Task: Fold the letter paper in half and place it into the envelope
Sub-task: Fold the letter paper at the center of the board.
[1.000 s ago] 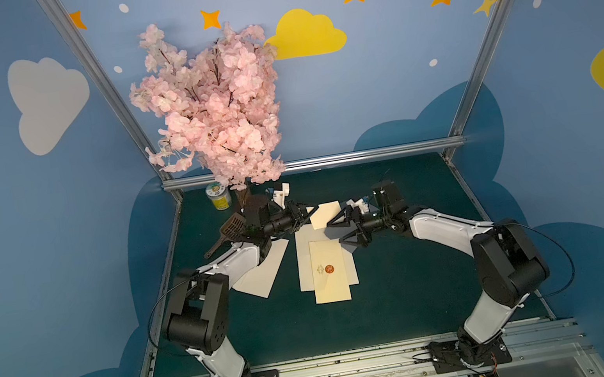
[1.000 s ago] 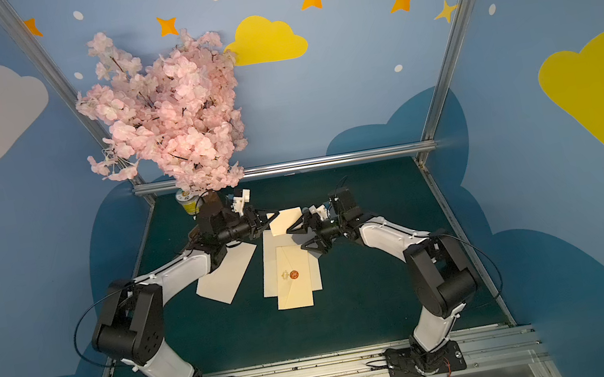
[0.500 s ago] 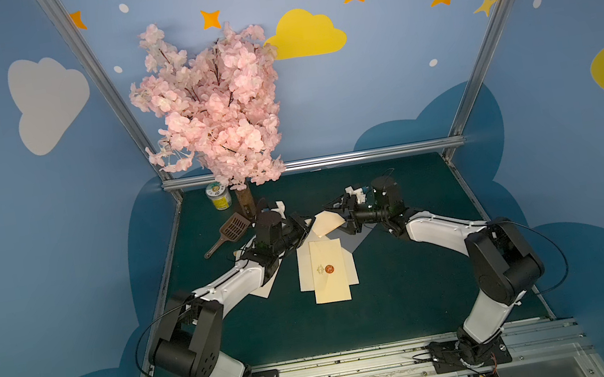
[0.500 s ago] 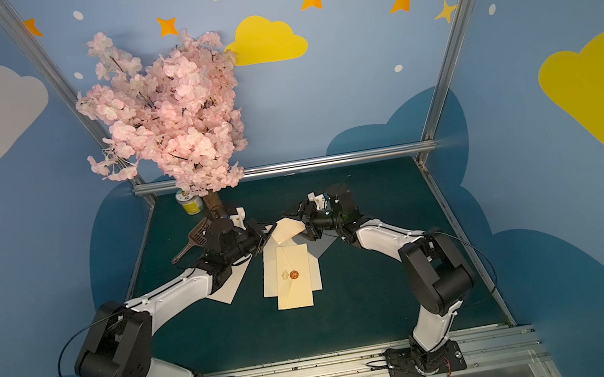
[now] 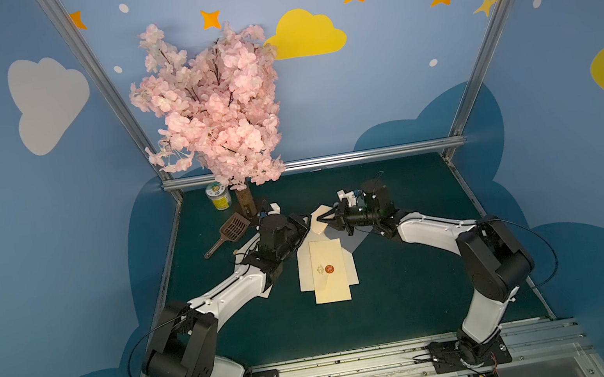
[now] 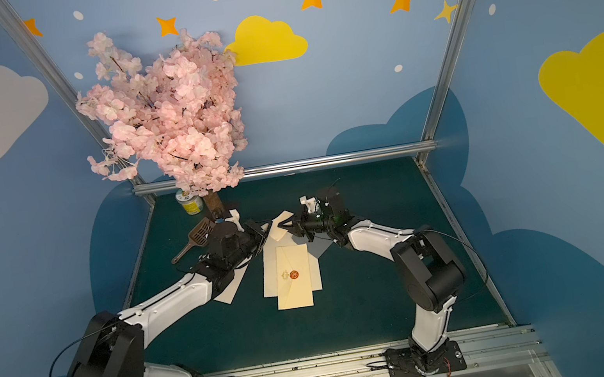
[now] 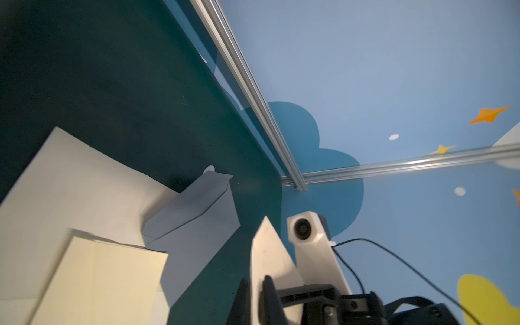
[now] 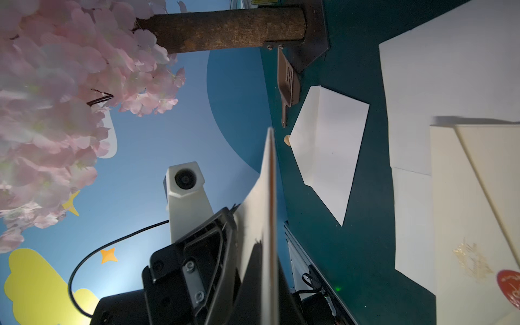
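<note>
Where both arms reach in, table: flat dark green mat (image 5: 411,295), with the cream paper envelope (image 5: 332,289), sealed with round red wax, at its middle.
Tree: artificial pink blossom tree (image 5: 213,105) on a brown trunk, well beyond the envelope's far end, toward the left arm's side.
Pale envelope: large pale rectangular envelope (image 5: 304,271) lying flat directly under the cream envelope, showing along both its long sides.
Envelope: flat on that pale one, seal upward, with neither gripper touching it.
Other envelopes: white one beside the envelope, partly under the left arm; blue-grey one with a flap just beside the envelope's far corner, on the right arm's side.
Scoop: brown slotted plastic scoop (image 5: 233,227), well apart from the envelope, near the trunk.
Right arm: right gripper (image 5: 319,219) just beyond the envelope's far end, fingers together, pinching the held paper.
Left arm: left gripper (image 5: 305,222) at that paper's opposite edge; whether its fingers grip or stand apart cannot be told.
Held letter paper: small cream piece of paper (image 5: 318,229), raised off the mat just beyond the envelope's far end, between both grippers.
Can: small yellow can (image 5: 219,200) with a pale lid, farthest from the envelope, beside the trunk.
</note>
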You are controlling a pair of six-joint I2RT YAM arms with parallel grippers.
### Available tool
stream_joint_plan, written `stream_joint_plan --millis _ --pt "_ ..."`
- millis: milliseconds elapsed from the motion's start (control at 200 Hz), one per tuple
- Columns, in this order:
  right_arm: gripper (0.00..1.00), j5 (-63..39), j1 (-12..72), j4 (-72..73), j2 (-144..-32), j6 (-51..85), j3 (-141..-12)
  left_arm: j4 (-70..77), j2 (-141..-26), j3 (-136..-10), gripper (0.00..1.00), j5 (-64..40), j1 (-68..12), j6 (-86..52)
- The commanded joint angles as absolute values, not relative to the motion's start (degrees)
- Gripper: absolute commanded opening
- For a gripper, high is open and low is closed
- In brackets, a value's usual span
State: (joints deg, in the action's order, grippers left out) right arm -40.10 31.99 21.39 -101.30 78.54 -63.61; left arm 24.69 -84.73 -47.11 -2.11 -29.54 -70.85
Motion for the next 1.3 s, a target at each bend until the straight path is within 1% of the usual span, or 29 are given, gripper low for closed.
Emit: stream_joint_plan --millis 0,55,140,255,365,430,531,601,616,626,651,691,736,776,971,1056,1141,1181,1296 --pt "0.0 -41.6 31.4 17.1 -99.9 74.5 -65.7 28.5 -85.8 -47.0 0.3 -8.0 -29.0 -69.1" --pt "0.0 -43.3 31.0 16.2 -99.8 73.3 -66.2 29.2 -86.4 -46.9 0.33 -10.9 -28.2 -68.8" --pt "0.0 -45.6 30.2 15.4 -99.8 71.9 -66.3 32.2 -87.2 -46.2 0.33 -15.8 -27.0 -68.8" --pt "0.0 -48.5 29.8 15.3 -99.9 70.7 -66.1 35.2 -88.3 -46.1 0.29 -21.8 -25.6 -67.8" --pt "0.0 -49.2 29.5 13.9 -99.6 68.8 -66.1 39.1 -90.3 -45.5 0.19 -27.6 -24.5 -68.1" --pt "0.0 -50.3 29.5 13.6 -100.0 68.1 -66.7 44.1 -91.7 -44.3 0.15 -30.1 -24.0 -69.8" --pt "0.0 -50.7 29.3 12.2 -99.9 66.9 -67.0 50.4 -94.7 -43.7 0.03 -33.6 -23.5 -72.7" --pt "0.0 -51.0 29.2 12.3 -99.8 66.9 -66.8 53.3 -96.3 -43.8 0.03 -34.8 -23.5 -74.0" --pt "0.01 -50.9 29.2 12.1 -99.7 66.9 -66.7 53.6 -96.4 -43.6 0.03 -34.7 -23.4 -74.2" --pt "0.04 -50.8 29.1 12.2 -99.7 67.0 -66.5 53.7 -96.4 -43.6 0.03 -34.7 -23.4 -74.3" --pt "0.16 -50.6 29.0 12.4 -99.4 67.5 -66.2 54.0 -96.5 -43.4 0.03 -34.2 -23.4 -74.3" --pt "0.3 -50.1 29.0 13.4 -99.1 68.6 -65.3 53.9 -96.0 -43.1 0.03 -33.1 -23.4 -74.2" --pt "0.34 -49.5 28.8 15.4 -98.6 70.5 -64.1 53.0 -95.1 -42.8 0.03 -31.8 -23.5 -73.6" --pt "0.34 -48.9 28.9 17.1 -98.2 72.2 -63.0 51.7 -94.3 -42.6 0.02 -30.4 -23.5 -73.0" --pt "0.23 -44.1 29.1 26.3 -97.1 79.9 -57.2 45.1 -89.5 -41.7 0.03 -20.5 -25.5 -70.4" --pt "0.21 -42.7 29.2 27.2 -96.9 80.7 -56.3 43.0 -87.5 -40.8 0.03 -15.5 -27.1 -69.9" --pt "0.19 -42.2 29.2 28.5 -97.1 81.2 -56.1 42.2 -87.0 -40.6 0.03 -13.8 -28.7 -69.7" --pt "0.18 -41.7 29.2 29.3 -97.1 81.5 -55.9 41.8 -86.8 -40.5 0.03 -11.1 -29.5 -69.8" --pt "0.17 -41.1 29.4 32.2 -97.5 83.6 -55.1 42.4 -85.8 -39.0 0.03 -6.6 -31.4 -70.8"
